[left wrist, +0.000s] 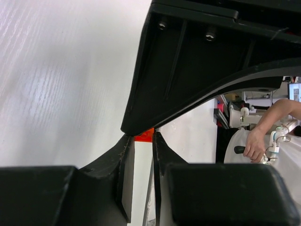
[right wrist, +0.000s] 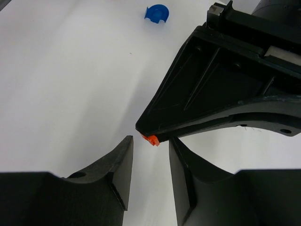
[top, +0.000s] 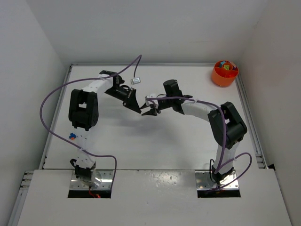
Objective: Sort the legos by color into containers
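Observation:
A small orange lego [right wrist: 151,140] is pinched at the very tips of my left gripper [left wrist: 143,137], which is shut on it above the middle of the table. In the left wrist view the same orange lego [left wrist: 145,134] shows between the two pads. My right gripper [right wrist: 151,142] faces the left one tip to tip, open, its fingertips on either side of the brick with a gap on the left side. From above, the left gripper [top: 139,110] and right gripper [top: 147,113] meet mid-table. The orange container [top: 225,74], holding a few coloured legos, stands at the far right corner.
A blue curved lego [right wrist: 156,12] lies on the white table beyond the grippers in the right wrist view. Small blue and orange legos [top: 72,136] lie by the left arm near the table's left edge. Purple cables loop over both arms.

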`<act>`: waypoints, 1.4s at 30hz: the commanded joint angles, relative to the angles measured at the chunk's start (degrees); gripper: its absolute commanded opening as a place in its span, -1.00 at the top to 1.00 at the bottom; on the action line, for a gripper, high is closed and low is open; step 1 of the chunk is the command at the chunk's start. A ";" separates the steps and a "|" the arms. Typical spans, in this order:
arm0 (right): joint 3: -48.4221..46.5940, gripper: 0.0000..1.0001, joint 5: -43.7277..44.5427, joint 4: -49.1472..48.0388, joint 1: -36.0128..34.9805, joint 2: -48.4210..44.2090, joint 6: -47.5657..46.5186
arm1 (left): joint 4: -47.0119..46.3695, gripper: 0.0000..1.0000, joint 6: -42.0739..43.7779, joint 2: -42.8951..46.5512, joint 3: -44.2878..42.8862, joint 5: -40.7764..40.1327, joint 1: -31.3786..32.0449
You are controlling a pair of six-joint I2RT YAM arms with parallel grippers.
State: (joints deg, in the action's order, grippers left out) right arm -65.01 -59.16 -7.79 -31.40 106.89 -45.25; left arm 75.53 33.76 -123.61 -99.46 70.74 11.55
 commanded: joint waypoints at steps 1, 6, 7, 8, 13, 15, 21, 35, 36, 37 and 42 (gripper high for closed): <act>0.06 0.28 -5.00 -4.42 -1.91 -3.27 -1.68 | -2.93 1.00 0.70 -0.49 -0.47 2.03 -0.39; 0.06 0.34 -6.06 -4.95 -1.91 -3.27 -1.15 | -3.46 1.00 0.17 -1.10 -0.47 2.03 -0.91; 0.06 0.34 -6.06 -5.47 -1.91 -2.66 -1.15 | -3.46 1.00 0.17 -1.10 -0.47 2.03 -0.92; -0.55 0.37 -6.06 -5.48 -1.91 -2.65 -1.15 | -3.46 1.00 0.17 -1.10 -0.47 2.03 -0.92; -1.08 0.62 -6.59 -4.95 -1.91 -2.65 -0.45 | -4.51 1.00 -0.97 -1.10 -0.47 3.26 -1.97; -1.08 0.87 -6.59 -4.95 -2.44 -2.04 1.65 | -5.13 1.00 -1.59 -1.63 -0.47 3.26 -1.97; -1.08 1.00 -6.06 -5.48 -2.44 -2.04 4.65 | -7.40 0.40 -4.05 -1.10 -0.47 3.79 -1.97; 6.02 1.00 9.80 -1.44 2.12 -10.55 12.27 | -12.59 -0.99 -9.75 8.10 3.57 -1.74 -7.24; 6.82 1.00 12.20 -1.44 3.17 -11.78 16.82 | -15.29 -0.99 -10.98 9.34 4.27 -2.88 -7.94; 7.61 1.00 14.83 -1.44 4.32 -13.01 19.48 | -17.06 -0.99 -12.47 10.57 4.97 -5.41 -7.95; 3.24 1.00 40.14 11.87 12.31 -16.80 29.16 | -24.11 -0.99 -23.63 16.99 1.48 -22.45 -4.19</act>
State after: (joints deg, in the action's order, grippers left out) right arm -57.84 -35.62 -4.19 -22.59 92.23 -24.29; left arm 57.36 17.08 -112.05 -94.48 58.63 4.10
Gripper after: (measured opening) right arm 0.020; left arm 0.995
